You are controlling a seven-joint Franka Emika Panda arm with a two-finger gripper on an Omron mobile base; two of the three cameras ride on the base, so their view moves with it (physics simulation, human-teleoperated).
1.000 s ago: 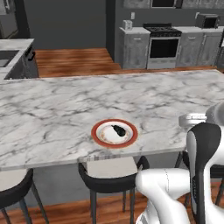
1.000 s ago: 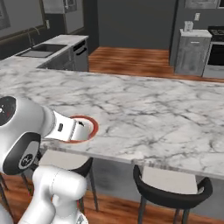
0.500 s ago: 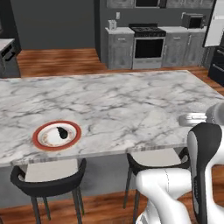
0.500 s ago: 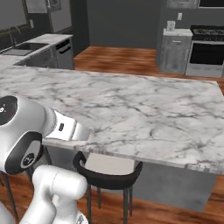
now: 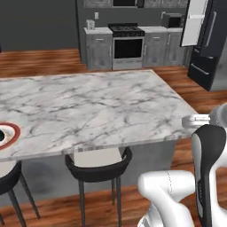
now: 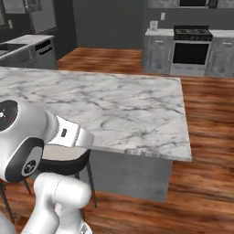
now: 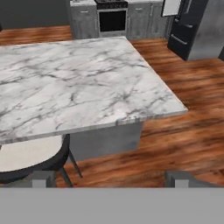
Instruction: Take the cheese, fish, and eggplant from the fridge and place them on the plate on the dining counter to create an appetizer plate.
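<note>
Plate (image 5: 6, 134) sits at the far left edge of the marble tabletop (image 5: 93, 111), holding a dark lump. Fridge (image 5: 211, 42) stands far right, its door open. Pincer (image 7: 111, 177) hangs released, empty, above the floor.

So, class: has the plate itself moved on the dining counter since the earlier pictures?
No. The plate lies just as near the dining counter's front edge; the base drove, so the whole view slid.

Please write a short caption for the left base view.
Marble dining counter with the plate at its left edge, fridge open beyond.
</note>
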